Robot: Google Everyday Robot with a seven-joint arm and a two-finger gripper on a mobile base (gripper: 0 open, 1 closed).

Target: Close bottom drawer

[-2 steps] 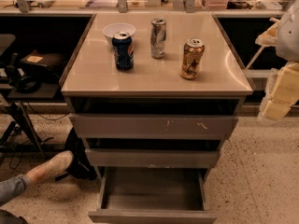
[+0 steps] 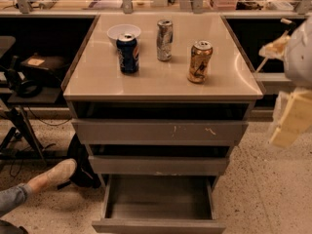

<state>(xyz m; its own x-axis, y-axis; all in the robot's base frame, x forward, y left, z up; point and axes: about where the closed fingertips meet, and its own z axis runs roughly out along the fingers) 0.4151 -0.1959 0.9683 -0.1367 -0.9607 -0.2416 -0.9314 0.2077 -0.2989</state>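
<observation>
The bottom drawer (image 2: pixel 158 225) of the grey three-drawer cabinet is pulled far out, showing its empty inside (image 2: pixel 158 199). Above it are the mid-width drawer front (image 2: pixel 158 165) and the widest front with white scratch marks (image 2: pixel 161 131), both only slightly out. My gripper (image 2: pixel 292 118) is blurred at the right edge, well to the right of the cabinet and above the bottom drawer, touching nothing.
On the cabinet top (image 2: pixel 161 77) stand a blue can (image 2: pixel 127 53), a silver can (image 2: pixel 164 40), a gold can (image 2: pixel 200 61) and a white bowl (image 2: pixel 123 31). A person's leg and shoe (image 2: pixel 48 175) lie on the floor at the left. Dark chair parts stand further left.
The view of the cabinet has not shifted. My gripper stays at the right edge. The bottom drawer stays pulled out.
</observation>
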